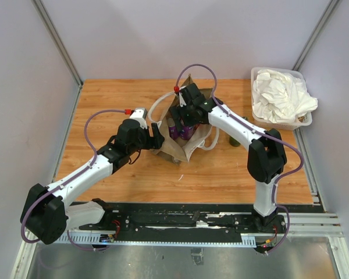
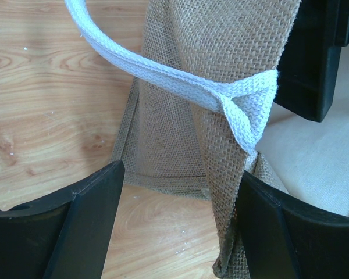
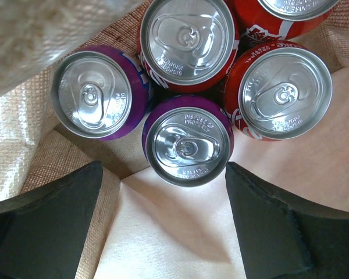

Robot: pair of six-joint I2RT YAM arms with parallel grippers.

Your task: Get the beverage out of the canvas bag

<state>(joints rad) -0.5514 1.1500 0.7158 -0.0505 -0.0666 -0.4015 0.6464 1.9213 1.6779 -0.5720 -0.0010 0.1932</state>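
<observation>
The tan canvas bag [image 1: 175, 146] stands at the table's middle, its mouth open. Inside it are several drink cans standing upright, two purple [image 3: 189, 139] [image 3: 96, 93] and the others red [image 3: 285, 90] [image 3: 186, 40]. My right gripper [image 3: 163, 170] is open and reaches down into the bag, its fingers either side of the nearer purple can and just short of it. My left gripper [image 2: 179, 189] is open at the bag's left edge; the burlap fold [image 2: 221, 192] with the white strap [image 2: 163, 78] lies against its right finger [image 2: 291, 232].
A clear tub of white cloths [image 1: 279, 96] stands at the back right. A small dark green object [image 1: 234, 141] sits on the table behind the right arm. White handle loops [image 1: 154, 107] hang out to the bag's left and right. Grey walls enclose the table.
</observation>
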